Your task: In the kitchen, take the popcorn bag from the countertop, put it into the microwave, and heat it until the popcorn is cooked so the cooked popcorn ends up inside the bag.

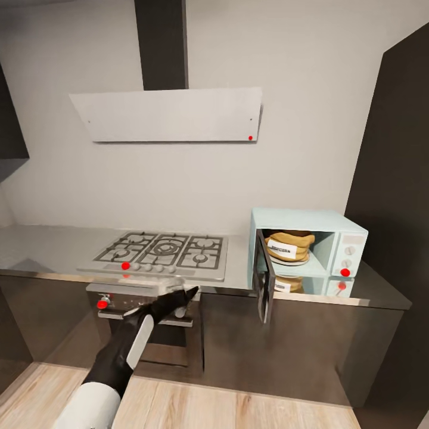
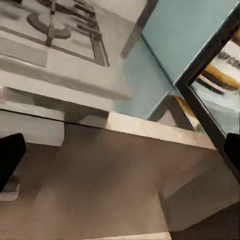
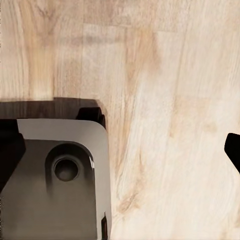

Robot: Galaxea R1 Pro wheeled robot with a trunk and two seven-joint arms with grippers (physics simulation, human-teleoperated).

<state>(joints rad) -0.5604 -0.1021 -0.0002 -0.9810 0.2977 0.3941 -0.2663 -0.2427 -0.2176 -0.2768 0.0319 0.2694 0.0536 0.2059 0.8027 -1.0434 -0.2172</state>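
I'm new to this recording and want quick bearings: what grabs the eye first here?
The pale mint-blue microwave at the right end of the countertop stands out, its dark glass door swung open and the tan popcorn bag sitting inside. Left of it lies the grey gas hob under a pale hood. The left gripper reaches out at the counter's front edge, below the hob.
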